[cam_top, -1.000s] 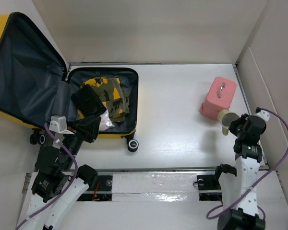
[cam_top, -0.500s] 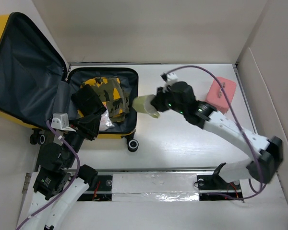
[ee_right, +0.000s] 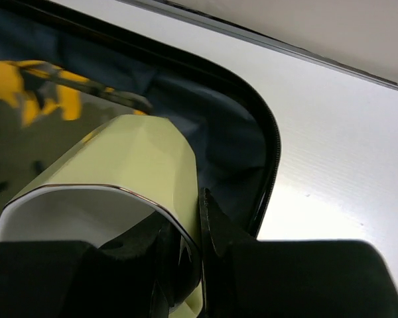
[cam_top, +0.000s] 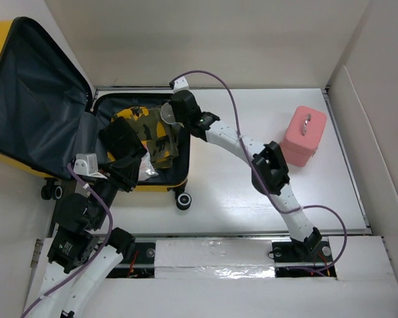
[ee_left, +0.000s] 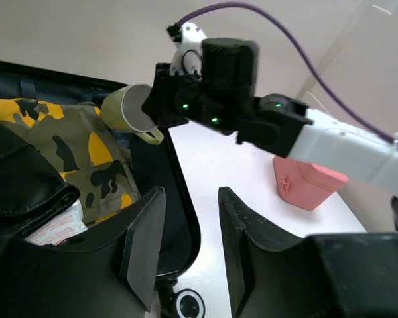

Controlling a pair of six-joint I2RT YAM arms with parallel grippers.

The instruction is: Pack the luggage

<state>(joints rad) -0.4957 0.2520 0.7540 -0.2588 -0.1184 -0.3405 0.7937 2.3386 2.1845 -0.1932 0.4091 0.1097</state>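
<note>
Since a moment ago, our right arm (cam_top: 278, 173) has swung away from the pink box (cam_top: 304, 136) and now reaches over the luggage (cam_top: 33, 99). The yellow luggage lies open at the far left, with camouflage clothes (cam_top: 149, 132) inside. Our right gripper (cam_top: 175, 114) pinches the pale green cup (ee_left: 129, 109) by its rim, above the back corner of the case. Our left gripper (ee_left: 189, 245) sits by the front edge, fingers partly apart, holding nothing. To do this well, we should lower the cup onto the soft clothes, clear of the black zipper edge (ee_right: 268, 152), then let go slowly.
</note>
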